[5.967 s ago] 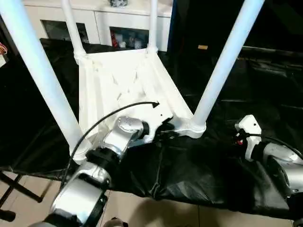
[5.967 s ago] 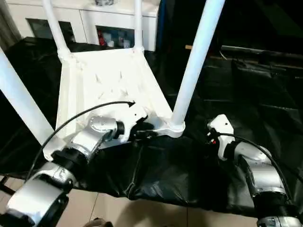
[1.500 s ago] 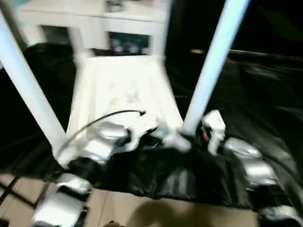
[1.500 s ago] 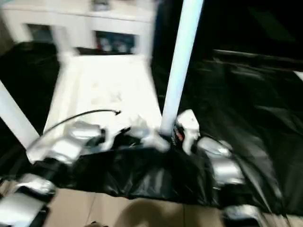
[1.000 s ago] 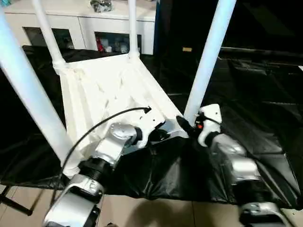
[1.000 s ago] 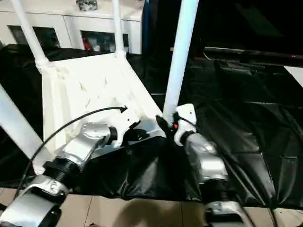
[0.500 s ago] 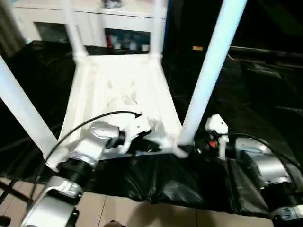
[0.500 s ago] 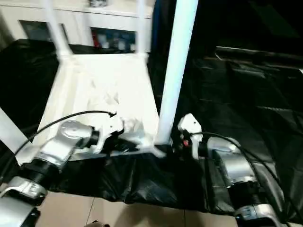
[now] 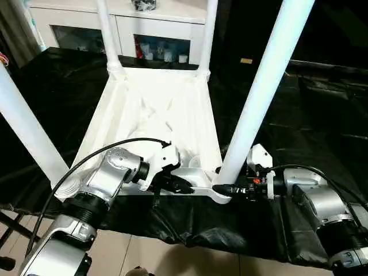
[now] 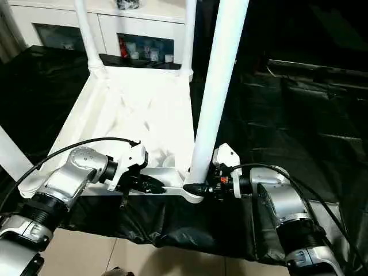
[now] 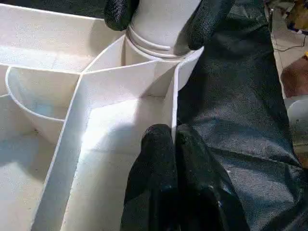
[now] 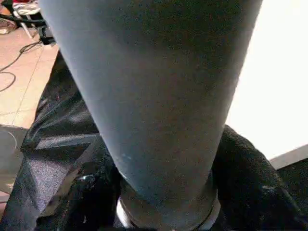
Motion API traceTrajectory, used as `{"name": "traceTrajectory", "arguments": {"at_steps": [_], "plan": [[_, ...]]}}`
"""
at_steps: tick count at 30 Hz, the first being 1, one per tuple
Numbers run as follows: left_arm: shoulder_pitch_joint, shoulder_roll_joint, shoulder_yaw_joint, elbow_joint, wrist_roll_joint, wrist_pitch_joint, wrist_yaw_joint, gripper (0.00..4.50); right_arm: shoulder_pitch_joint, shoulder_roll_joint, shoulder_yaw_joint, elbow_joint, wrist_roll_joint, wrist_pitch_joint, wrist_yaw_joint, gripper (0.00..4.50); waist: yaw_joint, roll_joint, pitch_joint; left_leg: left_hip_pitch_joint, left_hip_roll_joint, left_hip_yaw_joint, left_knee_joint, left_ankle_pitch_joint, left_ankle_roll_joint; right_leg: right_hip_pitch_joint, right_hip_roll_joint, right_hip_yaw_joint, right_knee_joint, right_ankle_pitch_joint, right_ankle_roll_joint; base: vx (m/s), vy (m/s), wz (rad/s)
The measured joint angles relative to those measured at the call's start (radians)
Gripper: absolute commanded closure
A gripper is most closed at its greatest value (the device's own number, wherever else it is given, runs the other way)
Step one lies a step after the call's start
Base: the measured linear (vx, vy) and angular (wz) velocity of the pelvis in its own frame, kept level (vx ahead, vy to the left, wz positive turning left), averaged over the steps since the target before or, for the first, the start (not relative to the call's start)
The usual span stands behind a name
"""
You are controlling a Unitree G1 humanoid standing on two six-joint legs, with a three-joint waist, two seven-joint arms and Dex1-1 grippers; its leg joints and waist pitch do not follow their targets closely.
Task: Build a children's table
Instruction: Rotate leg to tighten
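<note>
Cabinet (image 9: 115, 20) behind upturned table (image 9: 155, 115) — black sheet (image 9: 322, 115) beneath.

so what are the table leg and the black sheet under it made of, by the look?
Table leg: looks like smooth white moulded plastic, with an even soft sheen and a ringed base at its socket. Black sheet: probably thin plastic film or coated fabric, glossy and creased.

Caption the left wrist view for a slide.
Left gripper pinches the tabletop's edge wall while right gripper clasps the corner leg.

Smooth white plastic table (image 9: 155, 115) (faintly glossy) on crinkled, shiny black sheeting (image 9: 322, 115)
</note>
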Motion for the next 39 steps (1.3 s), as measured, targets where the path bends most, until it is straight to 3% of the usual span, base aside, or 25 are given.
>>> {"name": "traceTrajectory", "arguments": {"at_steps": [6, 9, 14, 17, 18, 21, 28, 39], "plan": [[0.000, -0.027, 0.003, 0.012, 0.018, -0.014, 0.067, 4.50, 0.025, 0.017, -0.033, -0.002, -0.005, -0.011, -0.059, 2.17, 0.004, 0.001, -0.001, 0.003, 0.001, 0.000, 0.001, 0.000, 0.000, 0.005, 0.000, 0.001, 0.000, 0.000, 0.000, 0.000, 0.000, 0.00], [-0.002, -0.064, 0.018, 0.025, 0.039, -0.008, 0.176, 4.50, 0.024, 0.081, -0.072, 0.014, -0.030, -0.051, -0.215, 2.32, -0.009, 0.000, -0.001, 0.004, 0.000, 0.000, 0.003, 0.000, 0.000, 0.006, 0.000, 0.001, 0.001, -0.003, 0.005, 0.000, 0.000, 0.00], [-0.002, -0.159, 0.043, 0.014, 0.086, 0.078, 0.393, 4.50, -0.010, 0.230, -0.151, 0.074, -0.080, -0.040, -0.602, 2.44, -0.046, 0.000, -0.001, 0.006, -0.001, -0.002, 0.005, 0.000, 0.000, 0.005, -0.001, 0.000, -0.002, -0.004, 0.007, 0.000, 0.000, 0.00], [-0.001, -0.195, 0.044, 0.003, 0.095, 0.117, 0.462, 4.50, -0.019, 0.277, -0.178, 0.086, -0.092, -0.038, -0.725, 2.44, -0.057, 0.001, -0.001, 0.006, -0.001, -0.003, 0.005, 0.000, 0.000, 0.005, -0.001, -0.001, -0.005, -0.004, 0.007, 0.000, 0.000, 0.00], [-0.001, -0.202, 0.044, 0.002, 0.098, 0.122, 0.476, 4.50, -0.019, 0.286, -0.186, 0.086, -0.096, -0.040, -0.748, 2.14, -0.057, 0.002, -0.002, 0.005, -0.001, -0.003, 0.005, 0.000, 0.000, 0.005, -0.001, -0.001, -0.006, -0.004, 0.006, 0.000, 0.000, 0.00], [-0.001, -0.217, 0.044, 0.000, 0.104, 0.130, 0.501, 4.50, -0.020, 0.312, -0.205, 0.089, -0.096, -0.045, -0.796, 1.80, -0.060, 0.005, -0.004, 0.005, -0.001, -0.002, 0.004, 0.000, 0.000, 0.005, -0.001, 0.000, -0.007, -0.004, 0.006, 0.000, 0.000, 0.00], [0.002, -0.207, 0.038, -0.027, 0.100, 0.134, 0.472, 4.50, -0.019, 0.304, -0.206, 0.075, -0.087, -0.039, -0.757, 1.27, -0.061, 0.005, -0.003, 0.001, -0.001, -0.002, 0.003, 0.000, 0.000, 0.001, 0.000, 0.001, -0.007, 0.005, 0.000, 0.000, 0.000, 0.00], [0.016, -0.068, 0.019, -0.056, 0.032, 0.086, 0.167, 4.50, 0.030, 0.077, -0.067, 0.009, -0.056, -0.027, -0.262, 1.27, -0.040, 0.004, -0.002, -0.001, 0.000, -0.001, -0.002, 0.000, 0.000, -0.001, 0.000, 0.000, -0.008, 0.005, 0.001, 0.000, 0.000, 0.00]]}}
